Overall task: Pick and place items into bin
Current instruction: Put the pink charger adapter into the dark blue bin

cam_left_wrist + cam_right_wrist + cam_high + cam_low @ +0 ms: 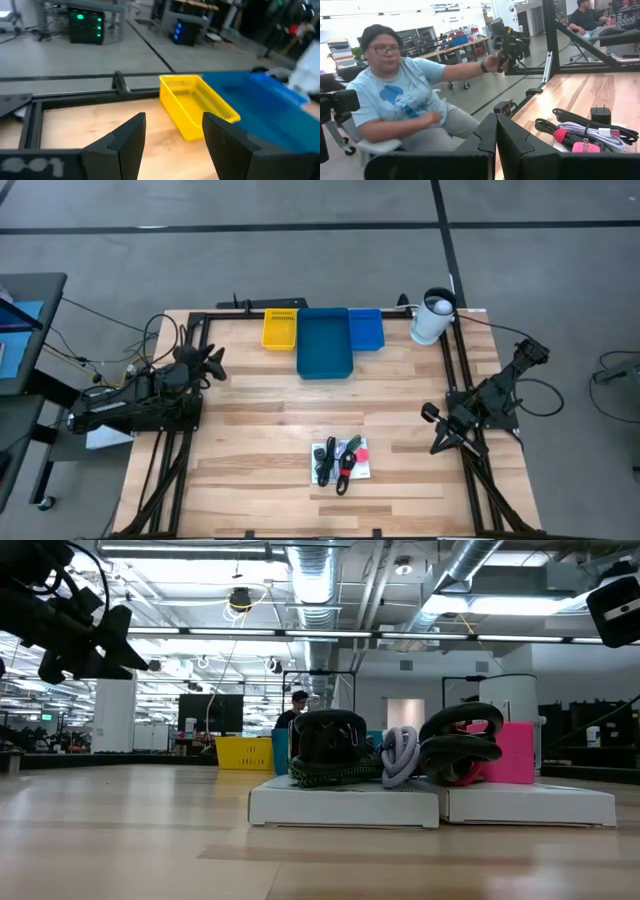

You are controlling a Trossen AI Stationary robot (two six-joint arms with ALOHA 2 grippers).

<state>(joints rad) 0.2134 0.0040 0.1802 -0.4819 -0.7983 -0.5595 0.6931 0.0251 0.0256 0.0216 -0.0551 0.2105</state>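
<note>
Nothing picked yet: the items [341,461] sit in one tangled heap near the front middle of the bench [250,470], stacked on white cards [430,804], well apart from the blue bin [324,343] at the back edge. Risk as we see it: the black cables [458,745], green stringy piece [330,775] and pink block [514,752] overlap, so grabbing one could drag the rest or shift the cards; a yellow tray [196,103] and smaller blue tray [366,328] flank the bin, so a sloppy drop lands wrong. Left end effector [172,145] is partly open, empty, hovering at the left side near the yellow tray. Right end effector [495,145] is fully closed on nothing, parked over the right side of the bench. A person [400,100] sits beyond the front edge
</note>
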